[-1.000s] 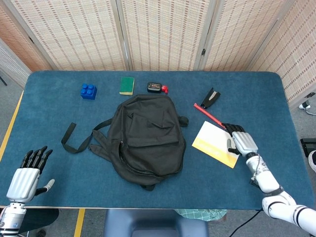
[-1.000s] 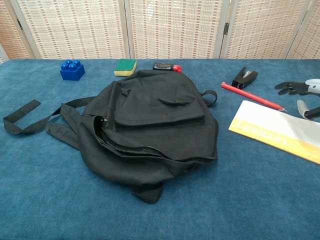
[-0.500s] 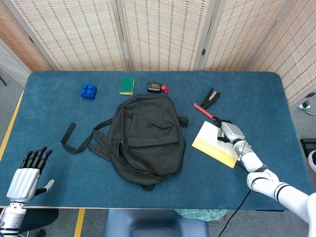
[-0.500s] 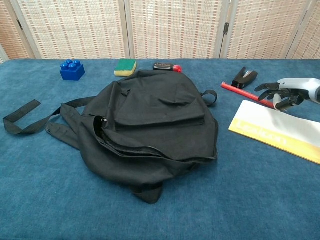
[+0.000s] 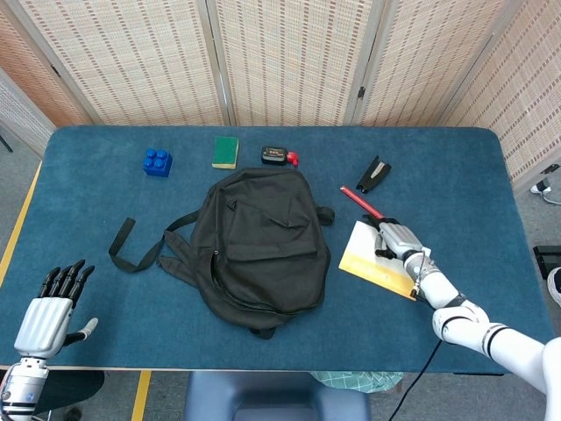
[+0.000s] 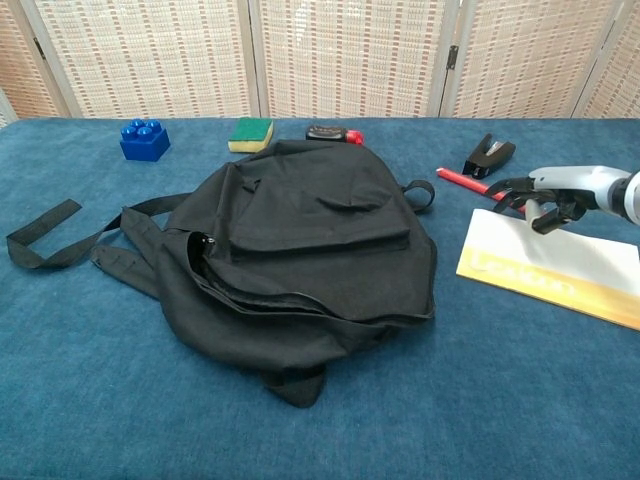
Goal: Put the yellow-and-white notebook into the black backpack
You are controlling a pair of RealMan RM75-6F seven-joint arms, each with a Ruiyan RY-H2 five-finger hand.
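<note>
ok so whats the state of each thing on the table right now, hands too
backpack: lying flat, main zipper partly open, strap trailing left
notebook: flat on the table, outside the backpack
right hand: fingers curled over the notebook's far edge, not lifting it
left hand: open, holding nothing, at the table's near left edge
red pen: lying beside the notebook
stapler: lying on the table, jaws apart

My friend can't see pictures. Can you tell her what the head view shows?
A robot's right hand rests on a yellow-and-white notebook beside a black backpack on a blue table. Its left hand waits near the table's front corner.
</note>
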